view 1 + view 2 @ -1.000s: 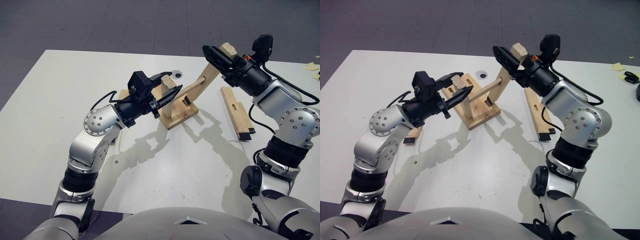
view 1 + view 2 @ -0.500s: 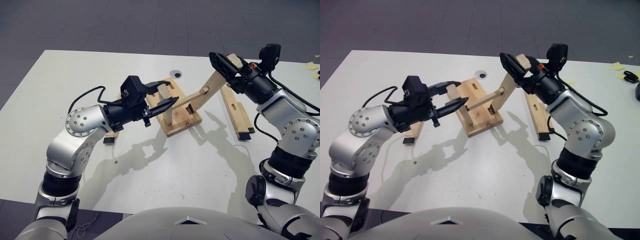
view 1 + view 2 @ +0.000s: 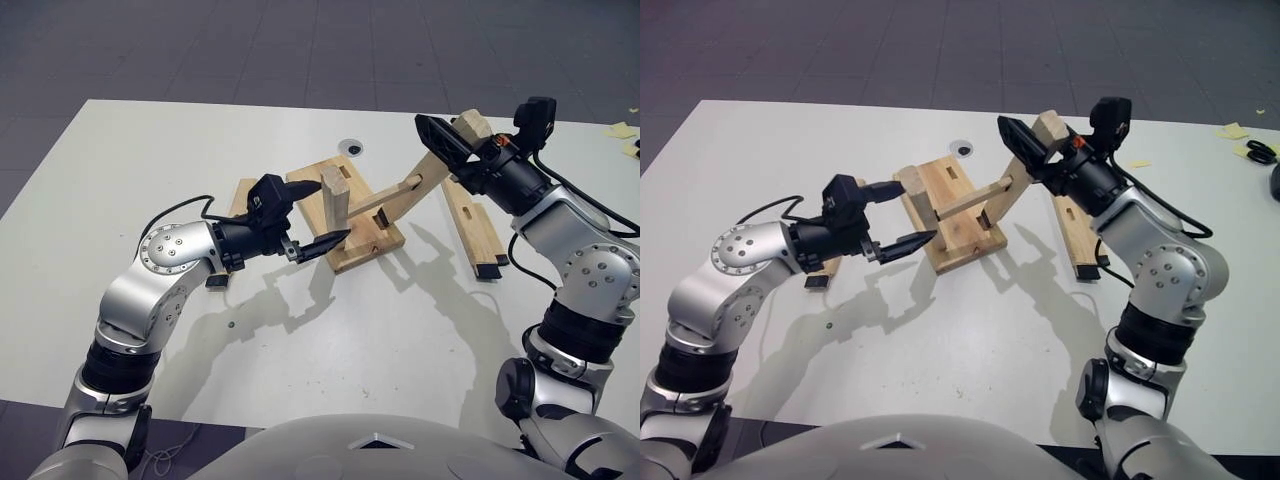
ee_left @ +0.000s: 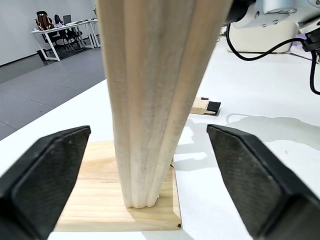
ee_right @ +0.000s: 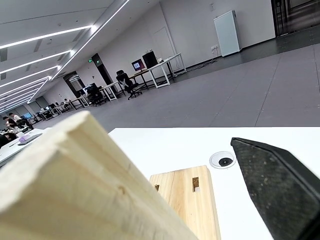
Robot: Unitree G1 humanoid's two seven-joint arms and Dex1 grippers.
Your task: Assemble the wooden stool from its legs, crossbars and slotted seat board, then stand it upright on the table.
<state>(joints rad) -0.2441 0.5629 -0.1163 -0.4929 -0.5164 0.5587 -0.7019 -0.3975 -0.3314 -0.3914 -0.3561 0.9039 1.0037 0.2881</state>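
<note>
Left eye view, entries from left to right.

- Counter [image 3: 120, 180]: white, carries all parts.
- Spare piece [image 3: 240, 190]: wooden, flat on the counter, mostly hidden under the left arm; which part it is cannot be told.
- Left end effector [image 3: 325, 210]: fingers [image 4: 45, 170] spread apart, holding nothing, one on each side of the upright leg without touching it.
- Upright leg [image 3: 334, 195]: long axis vertical, foot seated in the seat board. It stands directly between the left fingers, so the left arm is the nearer one. The fingers are still opening.
- Seat board [image 3: 350, 255]: flat on the counter, mid-scene, slots facing up.
- Crossbar [image 3: 385, 198]: runs from the upright leg to the tilted leg.
- Tilted leg [image 3: 425, 172]: leans up and to the right, lower end at the board.
- Right end effector [image 3: 455, 145]: clamped on the tilted leg's upper end.
- Loose leg [image 3: 475, 225]: flat on the counter, just right of the board.
</note>
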